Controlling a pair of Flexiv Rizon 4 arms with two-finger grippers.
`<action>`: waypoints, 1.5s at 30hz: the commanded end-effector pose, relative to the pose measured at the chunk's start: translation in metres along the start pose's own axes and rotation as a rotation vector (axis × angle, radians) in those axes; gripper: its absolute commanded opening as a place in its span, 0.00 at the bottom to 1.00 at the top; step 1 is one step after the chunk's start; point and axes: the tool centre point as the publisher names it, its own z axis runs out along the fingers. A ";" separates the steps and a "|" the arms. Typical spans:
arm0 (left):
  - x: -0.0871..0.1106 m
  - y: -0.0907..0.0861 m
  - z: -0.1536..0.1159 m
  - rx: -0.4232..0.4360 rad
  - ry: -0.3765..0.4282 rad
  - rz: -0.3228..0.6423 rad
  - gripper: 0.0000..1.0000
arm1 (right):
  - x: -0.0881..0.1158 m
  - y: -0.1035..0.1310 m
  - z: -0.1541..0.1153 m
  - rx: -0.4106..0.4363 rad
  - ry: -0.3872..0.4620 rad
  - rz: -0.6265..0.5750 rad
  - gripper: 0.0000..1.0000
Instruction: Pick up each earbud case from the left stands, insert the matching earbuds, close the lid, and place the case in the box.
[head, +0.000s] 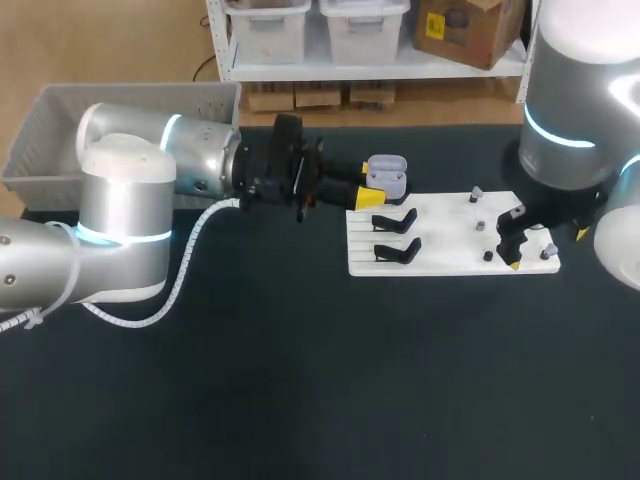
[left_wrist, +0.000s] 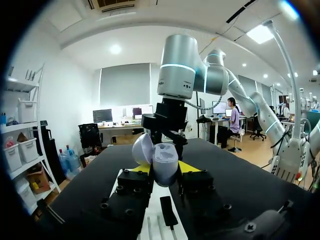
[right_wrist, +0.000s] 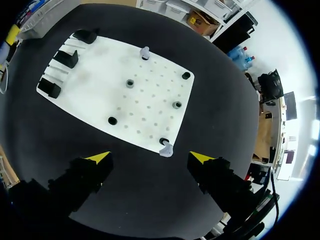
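Observation:
My left gripper is shut on a lilac earbud case and holds it just above the far left corner of the white board. In the left wrist view the case sits between the yellow fingertips with its lid open. My right gripper hangs open over the board's near right corner. A lilac earbud stands on a peg at the board's edge, below and between its open fingers. Another earbud stands at the far edge.
Black case stands occupy the board's left side, all three of them without a case. Several dark pegs dot the board. A grey bin sits at the table's far left, behind my left arm.

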 end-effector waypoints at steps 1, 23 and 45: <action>0.001 0.000 0.000 -0.001 -0.003 0.003 0.00 | 0.000 -0.004 0.005 -0.005 -0.003 0.008 0.50; 0.001 0.000 0.000 -0.001 -0.003 0.003 0.00 | 0.002 -0.013 0.016 -0.024 0.000 0.036 0.43; 0.001 0.000 0.000 -0.001 -0.003 0.003 0.00 | -0.002 -0.018 0.029 -0.023 0.008 0.047 0.33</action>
